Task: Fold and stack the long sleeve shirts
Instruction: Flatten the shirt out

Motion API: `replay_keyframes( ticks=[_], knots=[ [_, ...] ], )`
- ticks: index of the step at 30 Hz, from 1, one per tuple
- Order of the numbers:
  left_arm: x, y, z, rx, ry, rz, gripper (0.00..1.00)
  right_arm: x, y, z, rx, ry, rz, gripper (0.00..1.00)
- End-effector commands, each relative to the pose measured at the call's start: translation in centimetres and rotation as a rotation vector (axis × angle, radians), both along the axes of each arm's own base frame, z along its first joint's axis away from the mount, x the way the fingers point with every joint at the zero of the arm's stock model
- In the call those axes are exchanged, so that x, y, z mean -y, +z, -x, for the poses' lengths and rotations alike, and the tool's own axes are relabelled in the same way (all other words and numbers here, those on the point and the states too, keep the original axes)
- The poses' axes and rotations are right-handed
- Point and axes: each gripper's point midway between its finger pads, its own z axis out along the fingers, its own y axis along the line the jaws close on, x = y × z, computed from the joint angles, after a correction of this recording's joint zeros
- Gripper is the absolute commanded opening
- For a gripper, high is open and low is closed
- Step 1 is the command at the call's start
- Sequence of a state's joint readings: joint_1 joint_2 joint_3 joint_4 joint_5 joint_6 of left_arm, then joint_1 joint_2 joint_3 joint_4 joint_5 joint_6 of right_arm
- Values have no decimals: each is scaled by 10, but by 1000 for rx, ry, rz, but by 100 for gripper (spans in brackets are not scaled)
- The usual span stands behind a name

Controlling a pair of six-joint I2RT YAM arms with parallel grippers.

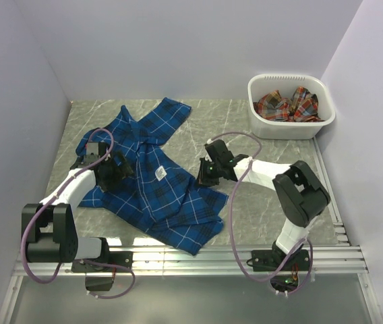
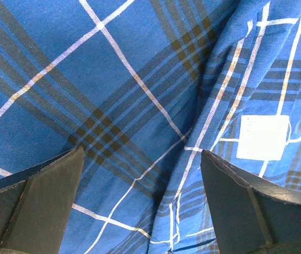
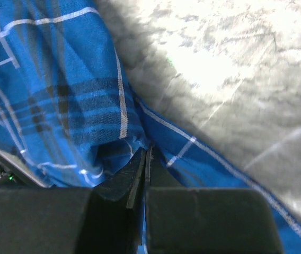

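Observation:
The royal blue plaid shirt [image 1: 152,177] lies spread and rumpled on the table, left of centre. My left gripper [image 1: 115,170] hangs over its left part with its jaws wide open; the left wrist view shows the blue cloth [image 2: 140,106] between the fingers and a white label [image 2: 263,137] beyond the right one. My right gripper [image 1: 208,177] is at the shirt's right edge and is shut on a fold of the blue cloth [image 3: 87,106]. The red-orange plaid shirt [image 1: 287,105] lies bunched in the white basket [image 1: 292,128].
The white basket stands at the back right, near the right wall. Grey marble tabletop [image 1: 272,202] shows to the right of the blue shirt. A metal rail [image 1: 191,260] runs along the near edge. Cables loop from both arms.

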State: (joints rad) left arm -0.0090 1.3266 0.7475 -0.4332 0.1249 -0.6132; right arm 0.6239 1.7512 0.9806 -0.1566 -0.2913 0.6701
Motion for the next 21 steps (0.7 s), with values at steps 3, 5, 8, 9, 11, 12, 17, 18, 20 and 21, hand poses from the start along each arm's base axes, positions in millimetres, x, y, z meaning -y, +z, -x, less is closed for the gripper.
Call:
replay_keyframes(
  ticks=[3,5,8,9,11,12,17,18,20,21],
  knots=[
    [-7,1,-6,3,11,-32,98,0,56,0,73,40,-18,0],
    [-8,-2,-6,-11,15,-37,98,3,61,8,56,67,-8,0],
    [-8,-9,-4,-34,17,-39,98,10,68,20,35,113,12,0],
    [-9,-11,-3,-43,21,-45,98,11,68,23,29,124,19,0],
    [-10,-17,-2,-65,25,-47,98,18,66,29,17,152,46,0],
    [-10,-19,-1,-75,28,-49,98,20,65,30,16,158,62,1],
    [-12,-40,5,-158,34,-60,98,31,55,29,13,148,108,2],
    [-14,-43,5,-170,39,-67,98,32,53,28,13,140,114,3],
    [-18,-49,8,-199,48,-89,98,34,54,28,6,132,114,2],
    [-20,-51,9,-205,53,-96,98,34,53,29,2,130,111,2]
  ],
)
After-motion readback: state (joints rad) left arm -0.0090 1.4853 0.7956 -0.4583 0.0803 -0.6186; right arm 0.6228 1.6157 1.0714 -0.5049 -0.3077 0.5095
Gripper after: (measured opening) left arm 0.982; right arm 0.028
